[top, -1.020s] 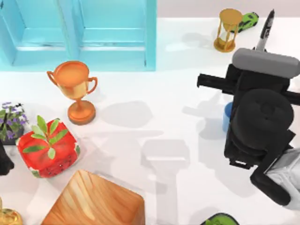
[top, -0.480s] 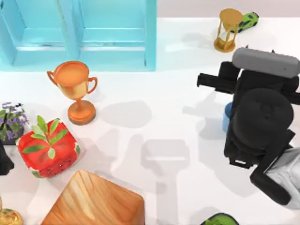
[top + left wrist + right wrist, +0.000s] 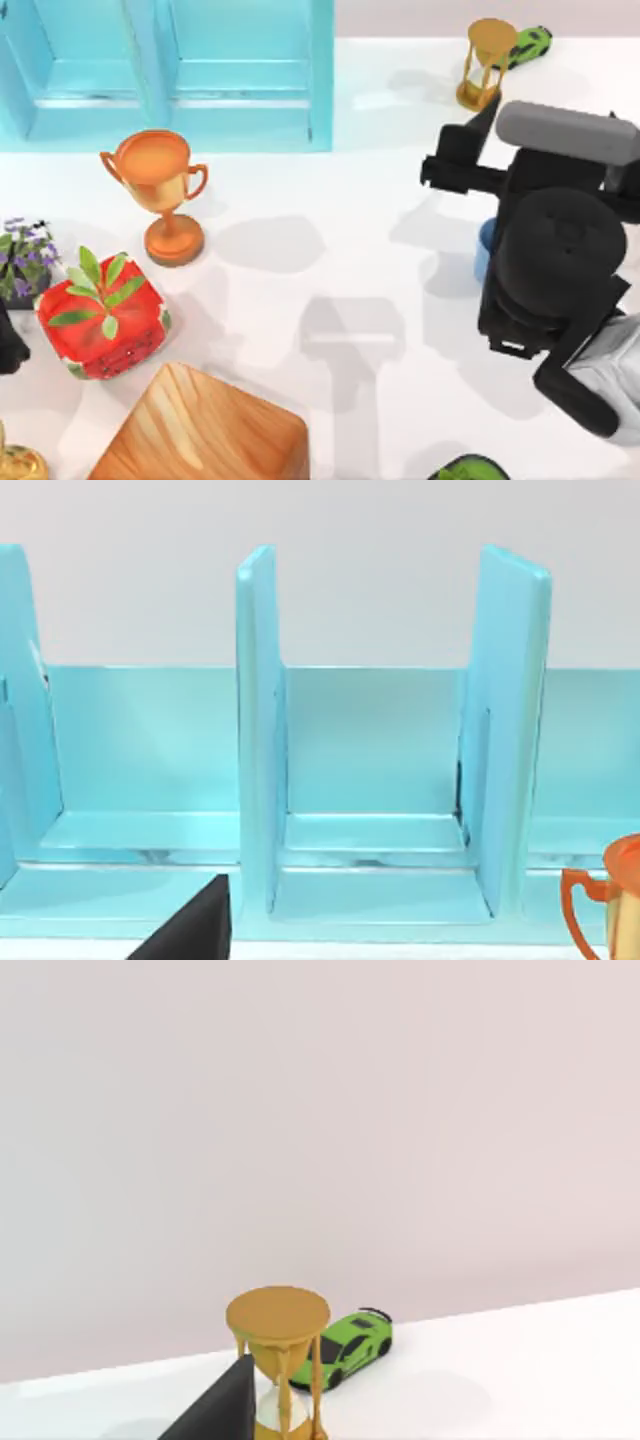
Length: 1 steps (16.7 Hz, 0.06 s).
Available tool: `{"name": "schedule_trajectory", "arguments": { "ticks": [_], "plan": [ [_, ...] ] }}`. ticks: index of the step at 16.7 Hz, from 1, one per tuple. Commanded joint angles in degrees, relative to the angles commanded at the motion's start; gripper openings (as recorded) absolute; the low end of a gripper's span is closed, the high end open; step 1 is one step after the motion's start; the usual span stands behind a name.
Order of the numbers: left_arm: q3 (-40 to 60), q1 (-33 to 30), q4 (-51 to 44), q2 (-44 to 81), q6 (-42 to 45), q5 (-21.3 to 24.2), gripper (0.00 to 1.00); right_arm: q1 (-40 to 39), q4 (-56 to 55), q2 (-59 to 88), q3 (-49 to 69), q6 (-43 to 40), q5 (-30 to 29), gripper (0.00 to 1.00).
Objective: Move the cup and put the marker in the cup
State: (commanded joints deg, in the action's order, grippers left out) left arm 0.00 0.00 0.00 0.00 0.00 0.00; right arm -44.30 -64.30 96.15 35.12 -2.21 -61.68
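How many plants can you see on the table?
2. A purple-flowered plant at the table's left edge, and a leafy plant in a red pot just beside it. Others might hide under the right arm.

The tabletop (image 3: pixel 330 220) is white, smooth and matt, taking soft shadows. The blue shelf unit (image 3: pixel 170 70) at far left looks like glossy plastic with faint reflections. The orange trophy (image 3: pixel 158 190) has a metallic sheen. The block (image 3: pixel 200 430) at near left shows polished wood grain. The hourglass (image 3: pixel 488 62) frame is satin gold. The green toy car (image 3: pixel 350 1345) is shiny lacquer. The right arm (image 3: pixel 555 270) is matt black with a whitish forearm and a light grey bar.
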Motion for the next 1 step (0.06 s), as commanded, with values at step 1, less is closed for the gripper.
{"name": "schedule_trajectory", "arguments": {
  "ticks": [1],
  "plan": [
    [0.0,0.0,0.0,0.0,0.0,0.0,1.00,0.0,0.0,0.0,0.0,0.0,0.0,1.00]
  ]
}}
